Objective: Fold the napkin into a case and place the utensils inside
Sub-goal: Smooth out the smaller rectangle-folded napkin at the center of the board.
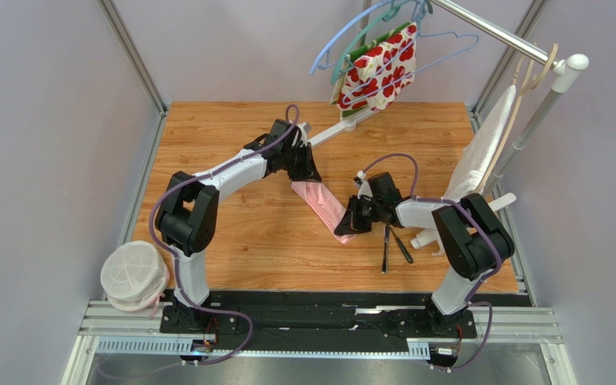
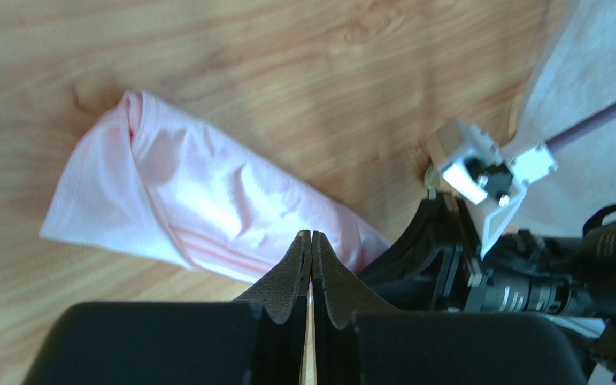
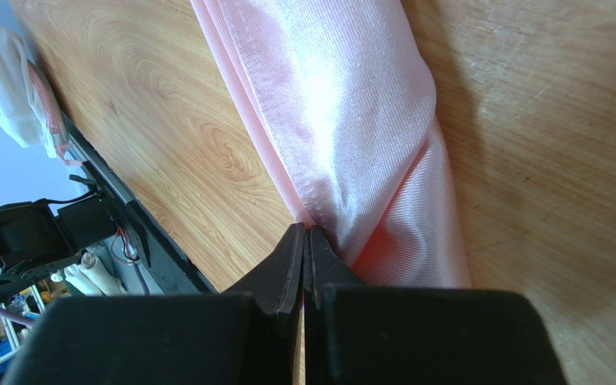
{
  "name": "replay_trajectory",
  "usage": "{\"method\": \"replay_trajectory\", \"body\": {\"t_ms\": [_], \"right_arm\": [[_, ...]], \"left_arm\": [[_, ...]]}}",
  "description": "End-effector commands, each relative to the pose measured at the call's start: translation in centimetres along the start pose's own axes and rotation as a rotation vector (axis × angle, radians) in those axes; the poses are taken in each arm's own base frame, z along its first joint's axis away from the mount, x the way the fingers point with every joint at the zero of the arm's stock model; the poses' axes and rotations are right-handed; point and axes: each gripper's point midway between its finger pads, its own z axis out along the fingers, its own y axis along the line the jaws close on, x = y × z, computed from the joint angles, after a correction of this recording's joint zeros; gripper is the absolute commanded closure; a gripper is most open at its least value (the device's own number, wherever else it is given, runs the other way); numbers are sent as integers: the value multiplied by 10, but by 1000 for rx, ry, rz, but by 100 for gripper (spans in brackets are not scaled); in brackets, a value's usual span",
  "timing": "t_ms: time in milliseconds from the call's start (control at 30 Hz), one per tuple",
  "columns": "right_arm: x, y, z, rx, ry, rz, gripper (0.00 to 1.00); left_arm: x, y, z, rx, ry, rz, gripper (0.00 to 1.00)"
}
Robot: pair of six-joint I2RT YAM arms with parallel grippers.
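Here, pinching the napkin (image 1: 325,207) at its 5 o'clock end with the right tool (image 3: 305,230), clenched on the cloth's edge. Hovering above the 11 o'clock end with the left tool (image 2: 311,234), tips together; not gripping cloth. Folded into a narrow strip mid table (image 1: 239,241), with the utensils (image 1: 390,245) at 3 o'clock of the right tool.
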Motion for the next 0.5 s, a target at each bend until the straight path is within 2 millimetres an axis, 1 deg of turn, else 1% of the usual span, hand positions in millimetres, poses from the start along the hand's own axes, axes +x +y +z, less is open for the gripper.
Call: {"method": "replay_trajectory", "body": {"t_ms": [0,33,67,100,133,167,233,267,300,333,400,467], "right_arm": [[-12,10,-2,-7,-29,-26,100],[-12,10,-1,-9,-27,-29,100],[-13,11,-1,-9,-30,-31,100],[-12,10,-1,-8,-28,-32,100],[-11,8,-1,-4,-26,-27,100],[-10,6,-1,-1,-23,-24,100],[-6,5,-1,3,-20,-29,100],[-1,1,-2,12,-15,-25,100],[1,-1,-2,15,-12,-25,100],[2,-1,-4,15,-13,-30,100],[13,-6,-5,18,6,-25,100],[19,-6,-9,17,12,-26,100]], "left_arm": [[-9,12,24,-8,30,-75,96],[-9,17,30,-22,32,-83,96],[-5,31,41,-51,47,-100,96],[-8,32,45,-45,49,-102,96],[-8,38,50,-55,49,-108,96],[-6,50,57,-79,51,-122,96],[-6,61,63,-112,52,-127,96],[0,73,68,-137,78,-147,96],[-6,70,67,-125,80,-132,97],[-8,71,66,-137,75,-135,97],[-15,71,61,-135,58,-138,97],[-20,71,55,-147,47,-126,97]]}}
